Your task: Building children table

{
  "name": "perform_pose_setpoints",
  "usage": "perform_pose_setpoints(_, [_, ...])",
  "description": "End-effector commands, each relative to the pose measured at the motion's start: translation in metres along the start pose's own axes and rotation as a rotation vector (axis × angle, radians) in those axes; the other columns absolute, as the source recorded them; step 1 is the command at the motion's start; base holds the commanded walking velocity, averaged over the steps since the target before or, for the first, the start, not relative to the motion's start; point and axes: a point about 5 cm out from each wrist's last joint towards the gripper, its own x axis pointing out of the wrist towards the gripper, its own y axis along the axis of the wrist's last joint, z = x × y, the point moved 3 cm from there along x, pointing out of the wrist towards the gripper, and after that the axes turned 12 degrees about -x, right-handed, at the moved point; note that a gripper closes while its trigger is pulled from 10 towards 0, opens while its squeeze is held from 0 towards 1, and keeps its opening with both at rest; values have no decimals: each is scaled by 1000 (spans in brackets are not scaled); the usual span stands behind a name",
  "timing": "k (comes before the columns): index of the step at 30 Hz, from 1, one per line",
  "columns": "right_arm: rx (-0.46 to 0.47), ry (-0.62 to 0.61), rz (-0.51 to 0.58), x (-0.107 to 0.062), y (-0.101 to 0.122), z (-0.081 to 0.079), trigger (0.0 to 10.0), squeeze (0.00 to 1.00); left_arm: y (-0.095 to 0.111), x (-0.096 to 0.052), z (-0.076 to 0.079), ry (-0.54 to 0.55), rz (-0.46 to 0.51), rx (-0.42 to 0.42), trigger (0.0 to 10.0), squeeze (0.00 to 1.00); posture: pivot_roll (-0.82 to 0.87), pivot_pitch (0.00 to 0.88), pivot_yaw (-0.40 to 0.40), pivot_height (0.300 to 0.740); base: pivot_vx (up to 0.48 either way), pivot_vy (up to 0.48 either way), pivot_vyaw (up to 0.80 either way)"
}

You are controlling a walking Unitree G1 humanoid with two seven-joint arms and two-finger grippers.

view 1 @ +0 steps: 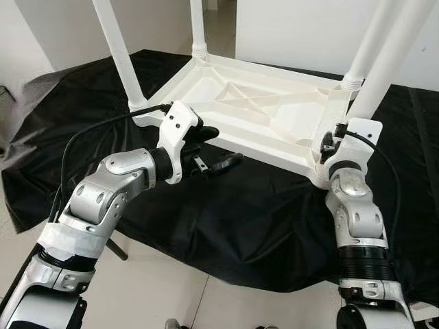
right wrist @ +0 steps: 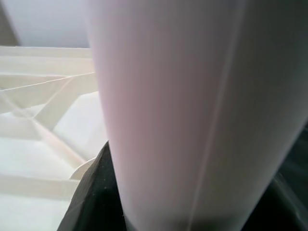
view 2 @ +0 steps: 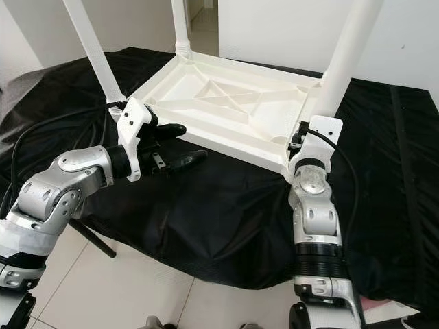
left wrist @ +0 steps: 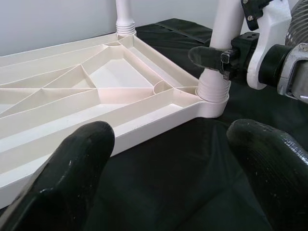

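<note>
Black cloth [view 1: 226, 219] was spread over a table on a pale tiled floor [view 1: 158, 288], with white walls behind. On the cloth a white plastic table top [view 1: 254, 113] was laid upside down, its ribbed underside facing up. Four white legs were seen standing upright in corner sockets: one at the near left corner [view 1: 118, 51], one at each far corner [view 1: 197, 27] and one at the near right corner [view 1: 381, 58]. The left gripper [view 1: 218, 147] was held just in front of the table top's near edge, its two black fingers [left wrist: 72, 178] spread apart and holding nothing. The right gripper [view 1: 333, 140] was placed at the base of the near right leg, fingers closed around it.
</note>
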Motion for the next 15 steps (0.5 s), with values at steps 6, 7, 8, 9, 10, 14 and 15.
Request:
perform_pose_setpoints(6, [8, -97, -210, -9, -48, 7, 78, 0, -3, -4, 3, -44, -23, 3, 10000, 0, -107, 133, 94, 740, 0, 0, 0])
perform_pose_setpoints(7, [8, -97, -210, -9, -48, 7, 78, 0, -3, -4, 3, -44, -23, 3, 10000, 0, -107, 133, 94, 740, 0, 0, 0])
perform_pose_setpoints(8, [-2, -98, -186, -8, -44, 7, 10000, 0, -3, -4, 3, -43, -23, 3, 10000, 0, -107, 133, 94, 740, 0, 0, 0])
perform_pose_setpoints(9, [-4, -83, -166, -8, -40, 5, 10000, 0, -3, -3, 3, -43, -23, 3, 10000, 0, -107, 133, 94, 740, 0, 0, 0])
perform_pose_setpoints(10, [-4, -83, -166, -8, -40, 5, 10000, 0, -3, -3, 3, -43, -23, 3, 10000, 0, -107, 133, 94, 740, 0, 0, 0])
perform_pose_setpoints(14, [46, 56, -42, -7, -18, -9, 10000, 1000, -3, -3, 4, -45, -23, 3, 10000, 0, -107, 133, 94, 740, 0, 0, 0])
perform_pose_setpoints(15, [46, 56, -42, -7, -18, -9, 10000, 1000, -3, -3, 4, -45, -23, 3, 10000, 0, -107, 133, 94, 740, 0, 0, 0])
